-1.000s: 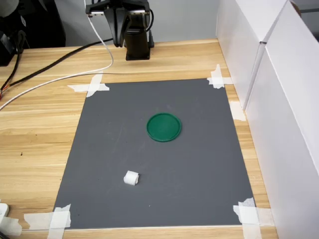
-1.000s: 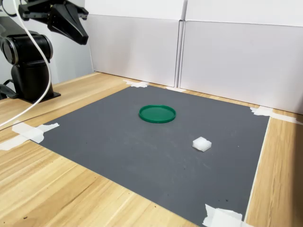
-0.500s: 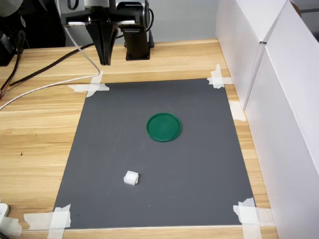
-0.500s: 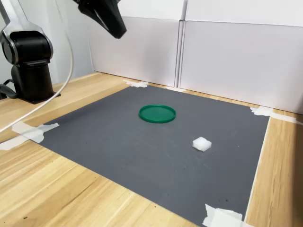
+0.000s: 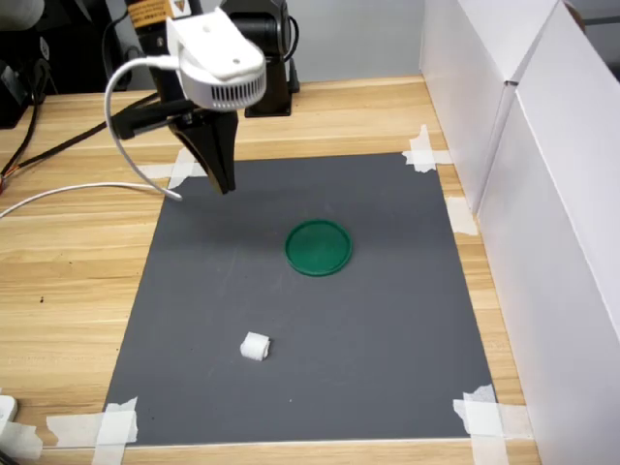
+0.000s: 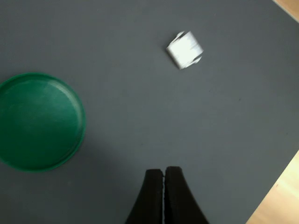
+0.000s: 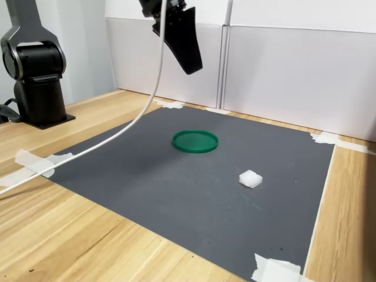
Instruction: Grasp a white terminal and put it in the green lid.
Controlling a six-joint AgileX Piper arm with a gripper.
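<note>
the gripper (image 6: 164, 173) is held high with fingers pressed together, the white terminal (image 6: 184, 49) at one o'clock; unless opened, the terminal could be knocked away.

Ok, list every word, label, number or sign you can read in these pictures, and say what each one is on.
No text can be read in any view.
Orange label on the arm, first exterior view: dark print, too small and blurred to read.
Green lid, white terminal, grey mat, tape, white panels: no print visible.
</note>
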